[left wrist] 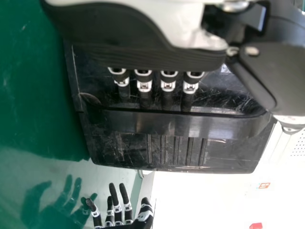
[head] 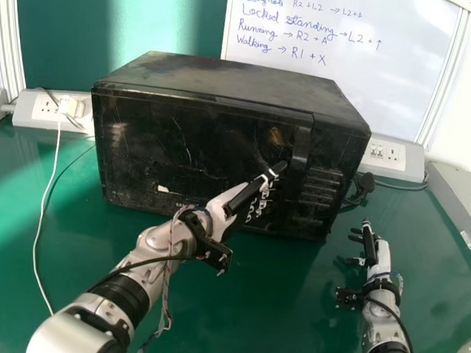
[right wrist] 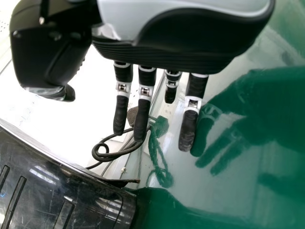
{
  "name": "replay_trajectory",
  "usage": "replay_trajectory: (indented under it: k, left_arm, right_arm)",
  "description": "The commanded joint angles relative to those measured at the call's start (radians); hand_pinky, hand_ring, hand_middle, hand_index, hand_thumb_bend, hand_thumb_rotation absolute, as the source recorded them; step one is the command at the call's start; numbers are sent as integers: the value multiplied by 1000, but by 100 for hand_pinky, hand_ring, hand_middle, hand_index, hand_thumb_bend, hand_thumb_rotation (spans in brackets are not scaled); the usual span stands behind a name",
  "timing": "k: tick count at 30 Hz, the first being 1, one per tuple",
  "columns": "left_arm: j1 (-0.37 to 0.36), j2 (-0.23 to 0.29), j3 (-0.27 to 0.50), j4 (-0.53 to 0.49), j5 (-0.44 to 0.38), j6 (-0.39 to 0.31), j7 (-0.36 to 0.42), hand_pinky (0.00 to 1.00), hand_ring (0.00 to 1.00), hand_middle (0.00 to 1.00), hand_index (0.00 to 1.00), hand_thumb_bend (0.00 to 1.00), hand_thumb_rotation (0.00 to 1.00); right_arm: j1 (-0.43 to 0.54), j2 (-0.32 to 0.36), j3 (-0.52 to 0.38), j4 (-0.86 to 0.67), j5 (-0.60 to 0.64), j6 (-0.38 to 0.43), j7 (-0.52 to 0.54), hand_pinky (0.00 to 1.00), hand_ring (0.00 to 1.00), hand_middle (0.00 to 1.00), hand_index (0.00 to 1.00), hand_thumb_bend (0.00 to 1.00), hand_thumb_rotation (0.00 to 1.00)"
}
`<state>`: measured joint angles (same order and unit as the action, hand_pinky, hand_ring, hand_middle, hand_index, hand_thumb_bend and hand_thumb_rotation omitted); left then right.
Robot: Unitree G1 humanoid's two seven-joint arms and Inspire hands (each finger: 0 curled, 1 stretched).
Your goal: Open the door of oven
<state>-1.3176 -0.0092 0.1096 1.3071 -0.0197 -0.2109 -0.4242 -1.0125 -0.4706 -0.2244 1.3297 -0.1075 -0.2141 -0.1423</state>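
Through the head camera I saw the black oven on the green table, its door closed. My left hand was at the door, unclenched, fingers reaching straight toward the upright handle; I couldn't tell whether they touched it. My right hand, also released, was right of the oven.
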Motion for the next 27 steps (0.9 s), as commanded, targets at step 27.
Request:
replay_trajectory:
  k: [27]
  left_arm:
    - [-45,-52,-15,26,47,11,40,86,93,97,97,100,95]
  right_arm:
    - [0,14,-1,7,9,10,5,41,52,65,65,61,98]
